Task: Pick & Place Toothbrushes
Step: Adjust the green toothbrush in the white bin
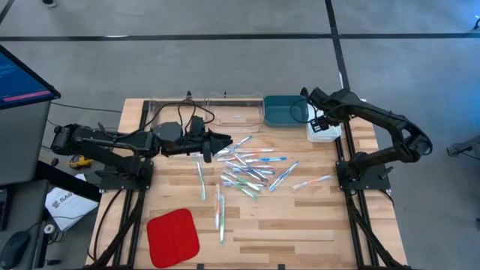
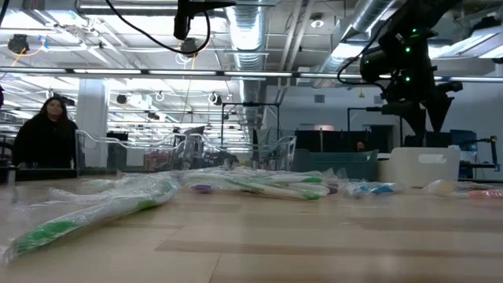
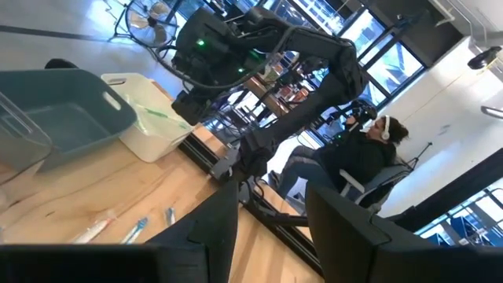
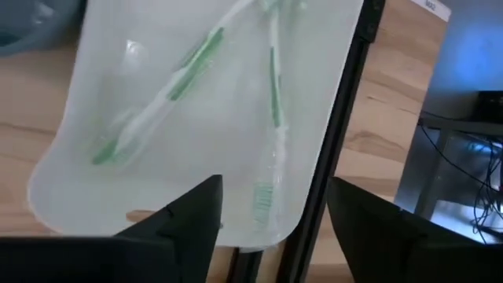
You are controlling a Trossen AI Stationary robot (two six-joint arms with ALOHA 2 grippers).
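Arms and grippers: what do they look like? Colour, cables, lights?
Both arms are black, jointed tubes. The left gripper tapers to a point, with loose black cables looping over its wrist. The right gripper hangs from a chunky black wrist showing small green indicator lights in the low view.
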